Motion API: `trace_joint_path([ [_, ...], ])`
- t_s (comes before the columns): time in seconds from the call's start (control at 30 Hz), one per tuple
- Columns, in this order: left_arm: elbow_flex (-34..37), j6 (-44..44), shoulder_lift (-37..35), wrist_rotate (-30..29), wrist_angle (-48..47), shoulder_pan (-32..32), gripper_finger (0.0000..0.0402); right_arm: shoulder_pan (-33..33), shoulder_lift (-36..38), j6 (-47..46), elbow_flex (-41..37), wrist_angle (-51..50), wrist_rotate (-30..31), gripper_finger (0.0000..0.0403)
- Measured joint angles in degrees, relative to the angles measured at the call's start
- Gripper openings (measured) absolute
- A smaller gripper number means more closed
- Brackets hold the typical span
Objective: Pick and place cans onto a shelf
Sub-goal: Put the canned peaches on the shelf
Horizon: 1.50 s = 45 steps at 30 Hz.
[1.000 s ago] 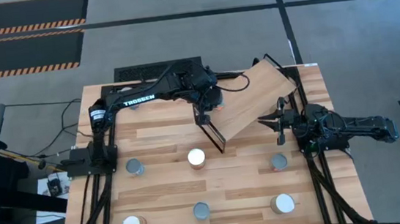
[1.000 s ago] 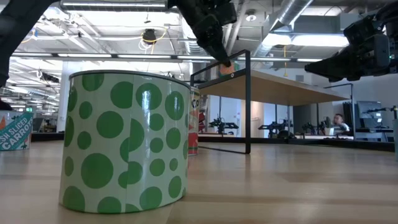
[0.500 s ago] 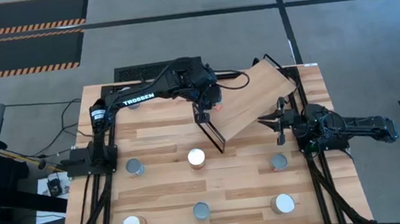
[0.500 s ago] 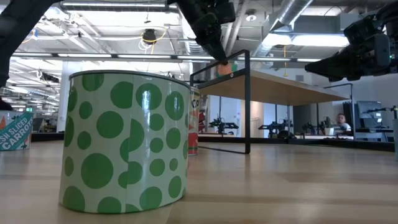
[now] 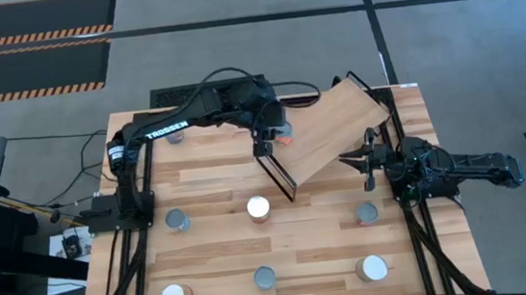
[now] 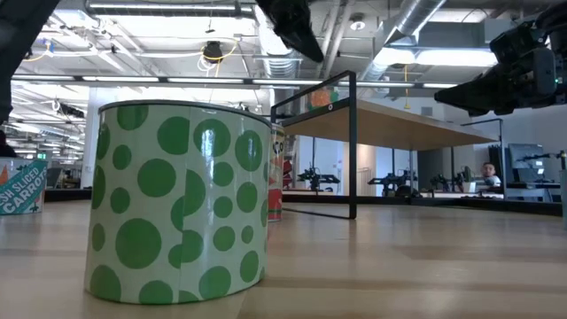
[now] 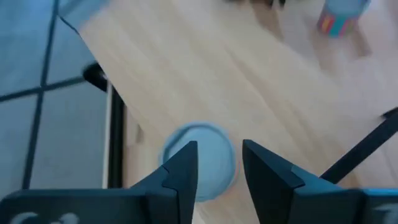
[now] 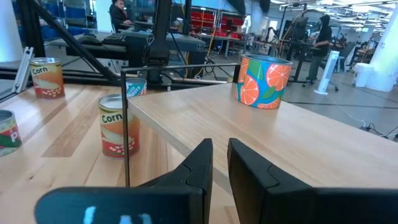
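Orange-print can on the shelf, left pincer above it

On the tilted shelf [image 5: 331, 126], near its black-framed end, stands the orange-print can [image 8: 263, 73]; "Corn" cans [image 8: 119, 126] stand on the table. The left gripper [image 7: 214, 163], fingers apart, hangs above that can, not touching; the right gripper [image 5: 355, 161] waits beside the shelf, fingers nearly together.

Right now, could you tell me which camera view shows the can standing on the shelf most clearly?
The right wrist view: the can on the shelf stands upright on the board, its orange-fruit label plain. The left wrist view shows only its pale top, the high view a speck beside the left gripper, the low view a sliver.
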State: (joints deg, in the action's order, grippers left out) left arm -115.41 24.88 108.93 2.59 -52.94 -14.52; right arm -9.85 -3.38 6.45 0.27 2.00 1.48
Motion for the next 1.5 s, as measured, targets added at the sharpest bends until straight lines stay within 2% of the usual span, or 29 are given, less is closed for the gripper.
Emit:
trace_joint_path([
  [0.07,0.60,-0.55,-1.91,1.39,0.50,0.38,0.0093,0.00,0.02,-0.01,0.01,0.00,0.00,0.0076],
  [0.13,2.48,-1.23,-3.83,5.63,2.76,0.39,0.0061,0.00,0.02,-0.01,0.00,0.00,-0.02,0.0076],
  [0.2,6.51,-2.23,-5.87,10.10,6.56,0.39,0.0025,0.00,0.00,-0.01,0.02,0.00,0.00,0.0076],
  [0.27,12.25,-3.08,-8.21,11.93,11.28,0.37,0.0008,0.00,0.00,-0.01,0.00,0.00,-0.01,0.0076],
  [0.47,32.90,-5.90,-18.55,11.08,32.45,0.81,0.0009,0.01,0.00,-0.01,0.01,0.00,0.00,0.0076],
  [0.7,56.11,-12.07,-30.06,5.15,58.95,2.04,0.0003,0.02,0.00,-0.01,0.01,0.00,-0.02,0.0076],
  [0.83,67.33,-14.61,-34.09,3.11,69.26,2.49,0.0002,0.00,0.02,-0.01,0.00,0.00,-0.02,0.0076],
  [1.0,74.92,-21.85,-35.58,2.84,74.19,3.16,0.0002,0.00,0.00,-0.01,0.00,0.00,0.00,0.0076],
  [1.07,77.32,-22.09,-35.61,2.50,77.14,3.98,0.0000,0.02,0.02,-0.01,0.00,0.04,-0.04,0.0076],
  [1.33,91.70,-22.58,-35.70,2.73,107.17,5.29,0.0000,0.02,0.00,-0.22,0.02,2.25,-0.02,0.0076],
  [1.5,96.20,-22.59,-35.68,2.75,114.33,4.00,0.0000,0.12,0.02,-10.21,0.01,10.40,-0.79,0.0076],
])
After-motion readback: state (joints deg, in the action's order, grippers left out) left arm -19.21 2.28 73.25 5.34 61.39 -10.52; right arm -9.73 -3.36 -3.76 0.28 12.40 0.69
